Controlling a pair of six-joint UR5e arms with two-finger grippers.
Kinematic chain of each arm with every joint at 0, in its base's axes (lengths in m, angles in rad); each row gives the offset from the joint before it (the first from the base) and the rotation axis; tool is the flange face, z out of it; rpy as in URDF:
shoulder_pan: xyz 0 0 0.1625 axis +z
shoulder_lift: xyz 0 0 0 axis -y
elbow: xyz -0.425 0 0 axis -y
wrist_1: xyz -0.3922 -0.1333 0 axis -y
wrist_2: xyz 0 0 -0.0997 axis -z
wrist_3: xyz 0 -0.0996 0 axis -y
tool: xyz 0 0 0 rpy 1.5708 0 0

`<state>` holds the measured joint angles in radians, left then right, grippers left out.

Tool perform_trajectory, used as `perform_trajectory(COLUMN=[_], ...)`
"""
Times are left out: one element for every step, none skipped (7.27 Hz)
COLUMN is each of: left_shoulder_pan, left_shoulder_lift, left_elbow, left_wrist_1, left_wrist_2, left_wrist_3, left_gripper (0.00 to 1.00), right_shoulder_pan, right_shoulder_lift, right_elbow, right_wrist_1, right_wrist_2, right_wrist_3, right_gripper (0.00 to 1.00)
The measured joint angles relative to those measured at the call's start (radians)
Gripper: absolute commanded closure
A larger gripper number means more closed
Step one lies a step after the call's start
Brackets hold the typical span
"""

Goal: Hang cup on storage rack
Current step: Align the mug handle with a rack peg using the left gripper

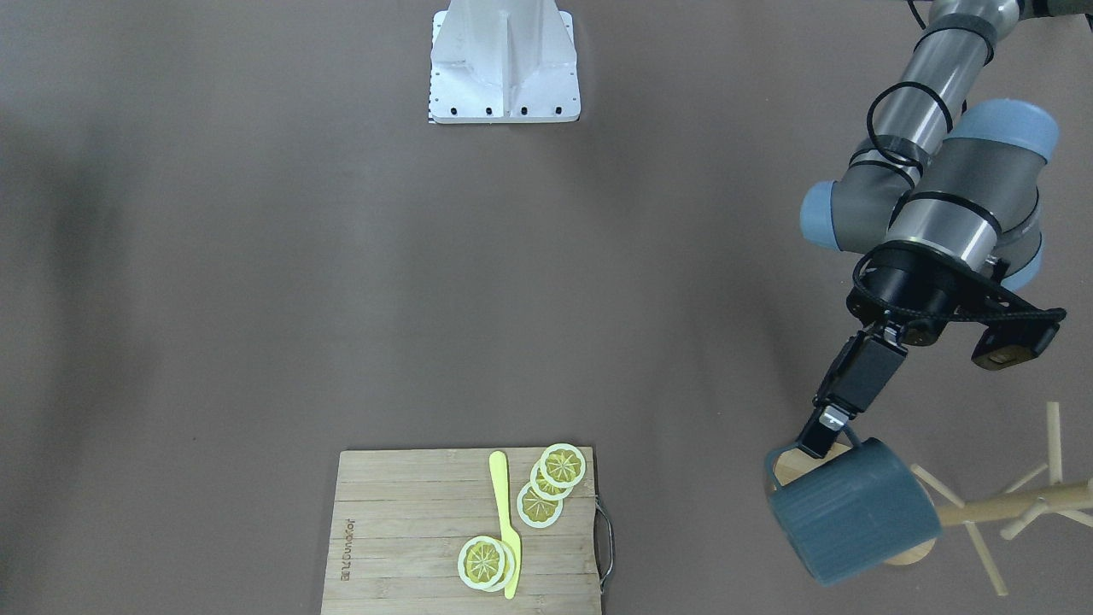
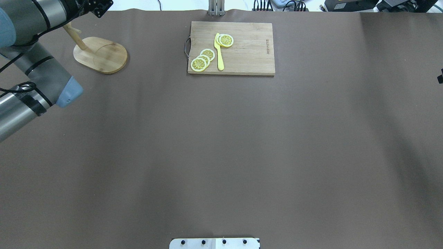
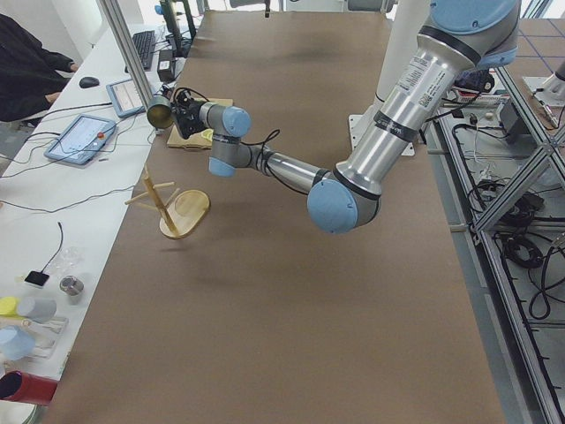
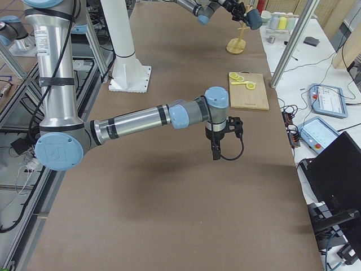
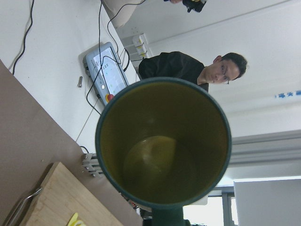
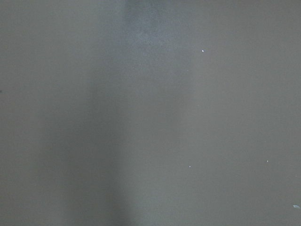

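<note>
left wrist-mounted: teal cup [image 5: 162, 141], olive inside

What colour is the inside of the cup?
Yellowish-olive, within a dark teal rim; the cup shows it best in the left wrist view.

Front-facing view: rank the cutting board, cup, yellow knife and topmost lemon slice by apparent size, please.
1. cutting board
2. cup, held up nearer the camera, so it looks inflated
3. yellow knife and topmost lemon slice: not ranked; the knife is longer, the slice wider, their areas about alike
</note>
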<state>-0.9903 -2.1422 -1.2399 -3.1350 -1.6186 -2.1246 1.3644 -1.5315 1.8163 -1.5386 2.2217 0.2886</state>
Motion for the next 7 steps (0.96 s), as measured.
perform_trajectory(left_shoulder_pan=[0.000,-0.001,-0.001,-0.001,-0.002,-0.002,-0.002], left_shoulder_lift=[-0.001,-0.002,-0.002,-0.001,0.000,0.003,0.007], left_elbow=[0.035,0.056,0.074,0.093,0.107,0.114,0.119], left_wrist_1=[-0.045,-0.066,-0.077,-0.086,-0.091,-0.095,-0.103], left_wrist_2=[0.048,0.093,0.130,0.152,0.161,0.164,0.164], left_wrist_3=[-0.060,-0.118,-0.174,-0.223,-0.259,-0.286,-0.305], left_gripper=[1.00,1.00,1.00,1.00,1.00,1.00,1.00], right_shoulder_pan=[0.000,0.001,0.001,0.002,0.002,0.002,0.002], right_shoulder_lift=[0.001,0.003,0.004,0.004,0.003,0.002,0.002], right_elbow=[0.002,0.006,0.010,0.013,0.016,0.016,0.017], right_wrist_1=[0.000,0.000,0.000,-0.001,-0.001,-0.001,-0.001], right_wrist_2=[0.000,0.000,0.000,0.000,-0.001,-0.001,0.000], right_wrist_3=[0.000,0.000,0.000,0.000,0.000,0.000,0.000], right_gripper=[0.00,0.00,0.00,0.00,0.00,0.00,0.00])
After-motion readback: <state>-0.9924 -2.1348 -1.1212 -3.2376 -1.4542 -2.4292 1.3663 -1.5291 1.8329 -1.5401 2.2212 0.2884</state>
